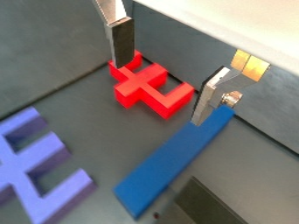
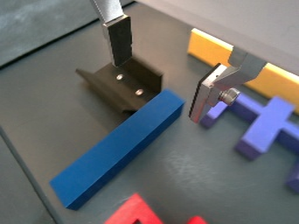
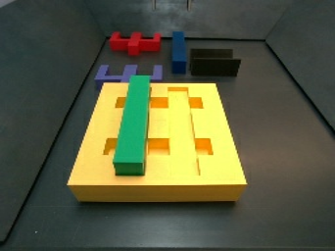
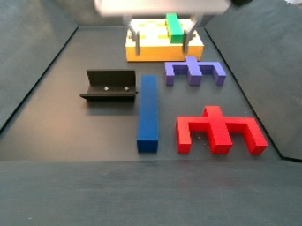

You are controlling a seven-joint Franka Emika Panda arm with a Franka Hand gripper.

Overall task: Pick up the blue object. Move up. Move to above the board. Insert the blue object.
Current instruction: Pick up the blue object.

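Note:
The blue object is a long blue bar lying flat on the dark floor; it also shows in a wrist view and in both side views. The board is yellow-orange with grooves and carries a green bar; it also shows in a side view and a wrist view. My gripper is open and empty, hovering above the bar's end nearest the board and not touching it. It also shows in a wrist view and a side view.
The fixture stands beside the blue bar. A red piece lies on its other side. A purplish comb piece lies between the red piece and the board. Dark walls enclose the floor.

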